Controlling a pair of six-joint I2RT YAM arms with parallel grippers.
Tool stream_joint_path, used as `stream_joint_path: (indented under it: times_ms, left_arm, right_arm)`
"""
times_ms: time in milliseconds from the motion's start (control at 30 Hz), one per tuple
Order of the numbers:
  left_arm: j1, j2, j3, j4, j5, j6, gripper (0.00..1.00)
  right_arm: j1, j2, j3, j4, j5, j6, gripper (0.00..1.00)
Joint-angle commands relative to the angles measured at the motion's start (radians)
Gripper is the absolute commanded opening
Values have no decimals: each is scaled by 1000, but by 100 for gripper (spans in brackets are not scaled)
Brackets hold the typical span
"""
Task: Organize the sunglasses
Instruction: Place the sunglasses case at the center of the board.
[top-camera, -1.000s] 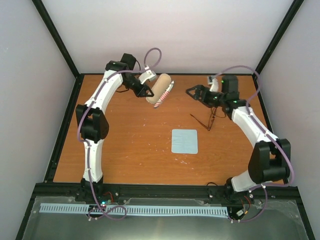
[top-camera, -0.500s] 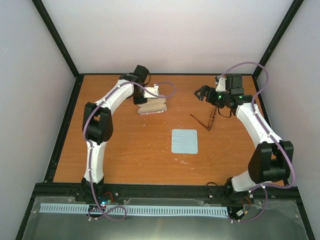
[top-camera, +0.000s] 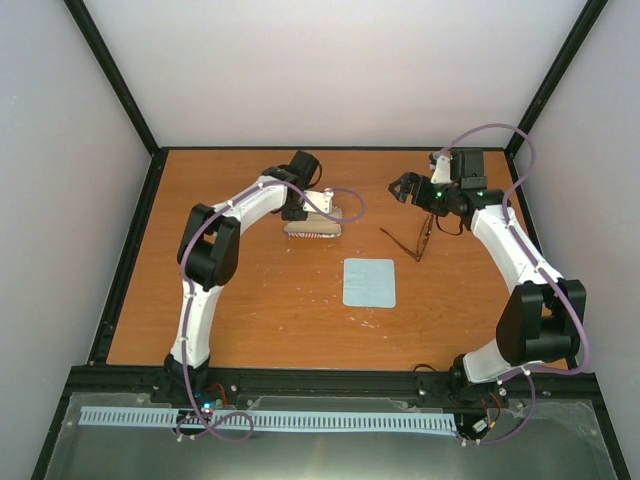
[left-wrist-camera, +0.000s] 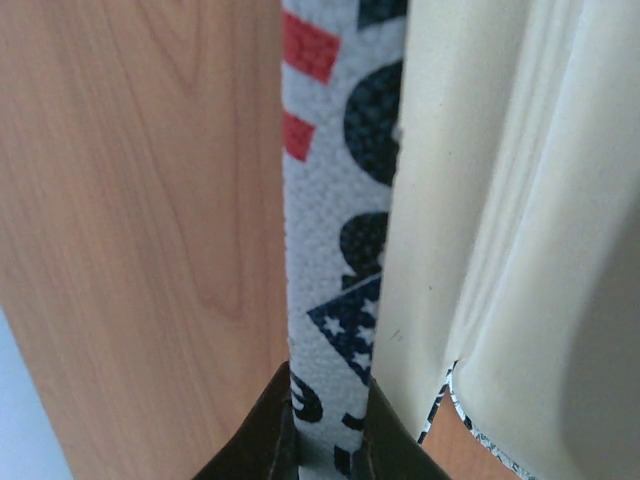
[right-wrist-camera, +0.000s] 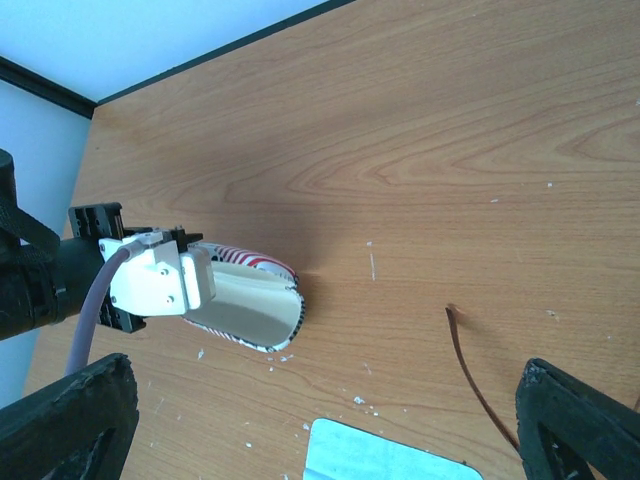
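The sunglasses (top-camera: 415, 238) lie on the table at the right, thin brown frame with temple arms spread; one temple arm (right-wrist-camera: 475, 375) shows in the right wrist view. My right gripper (top-camera: 405, 187) hovers just behind them, open and empty (right-wrist-camera: 325, 400). My left gripper (top-camera: 318, 205) is shut on one wall of the flag-patterned case (top-camera: 312, 224), which is down at the table with its mouth open. The left wrist view shows the fingertips (left-wrist-camera: 275, 440) pinching the patterned wall (left-wrist-camera: 335, 250) beside the cream lining (left-wrist-camera: 470, 200). The open case (right-wrist-camera: 250, 305) also shows in the right wrist view.
A flat light blue cloth (top-camera: 369, 282) lies mid-table, in front of the case and the sunglasses; its edge (right-wrist-camera: 390, 455) shows in the right wrist view. Black frame rails border the wooden table (top-camera: 250, 300). Small white crumbs dot the wood.
My left arm has swung the case from raised at the back down to the table and a little toward the front. My right gripper has drawn back slightly, then held still.
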Motion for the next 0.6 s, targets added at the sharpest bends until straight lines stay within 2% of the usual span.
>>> stream_joint_path:
  times_ms: [0, 100, 300, 567]
  left_arm:
    - [0, 40, -15, 71, -59, 32, 8]
    - [-6, 41, -17, 73, -67, 20, 9]
    - [-23, -16, -55, 91, -57, -32, 25]
    - [-44, -119, -155, 151, -57, -88, 65]
  right_arm:
    - [2, 10, -15, 2, 1, -14, 100]
    - [2, 8, -22, 4, -2, -13, 100]
    - [2, 8, -36, 6, -16, -15, 100]
    - [2, -4, -47, -1, -16, -25, 100]
